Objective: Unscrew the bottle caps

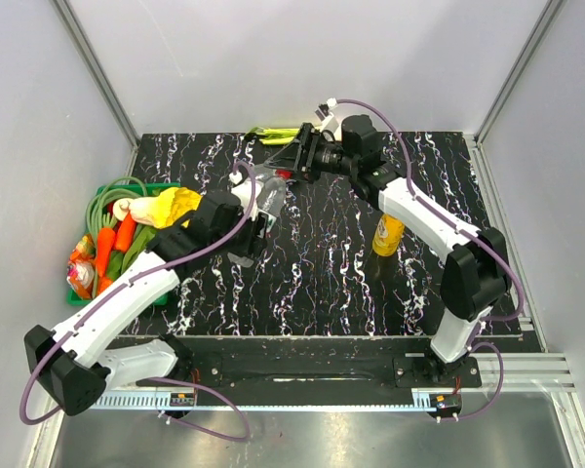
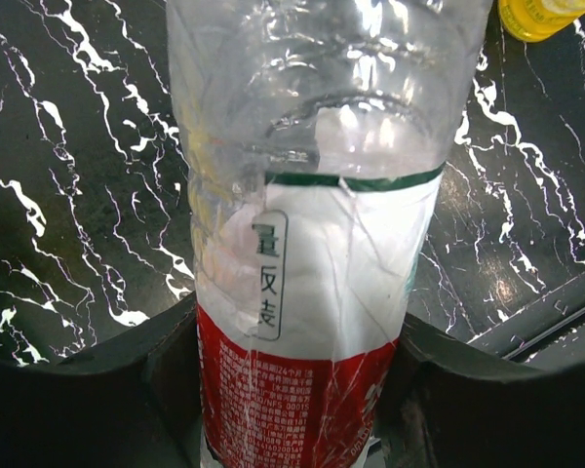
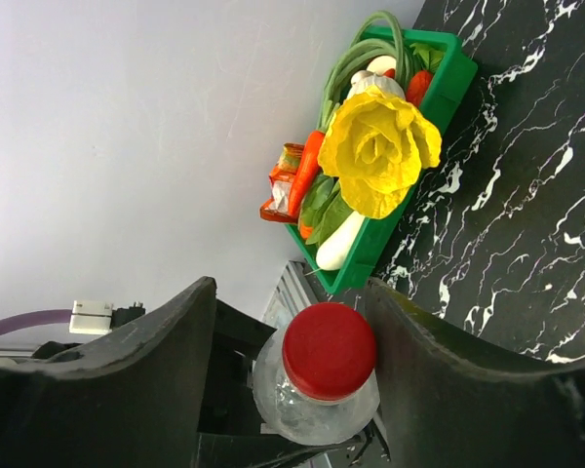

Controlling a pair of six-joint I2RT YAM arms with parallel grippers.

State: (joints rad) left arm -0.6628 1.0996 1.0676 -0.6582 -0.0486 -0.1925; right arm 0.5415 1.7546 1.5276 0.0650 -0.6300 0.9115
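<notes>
My left gripper [image 1: 253, 219] is shut on the clear red-labelled bottle [image 1: 263, 200], gripping it at the label [image 2: 302, 390], and holds it tilted above the table. Its red cap [image 1: 284, 175] points toward my right gripper [image 1: 294, 164]. In the right wrist view the red cap [image 3: 329, 351] sits between the open fingers of that gripper [image 3: 291, 288]. The right finger [image 3: 419, 370] is at the cap's edge and the left finger [image 3: 175, 351] is apart from it. The yellow-orange juice bottle [image 1: 388, 234] stands at the right of the table and shows in the left wrist view [image 2: 546, 15]. The blue-green-labelled bottle and the white-blue cap cannot be made out.
A green basket [image 1: 166, 292] of toy vegetables stands at the left edge, also in the right wrist view [image 3: 448, 88]. A green-yellow thing [image 1: 273, 134] lies at the back edge. White walls close in the table on three sides.
</notes>
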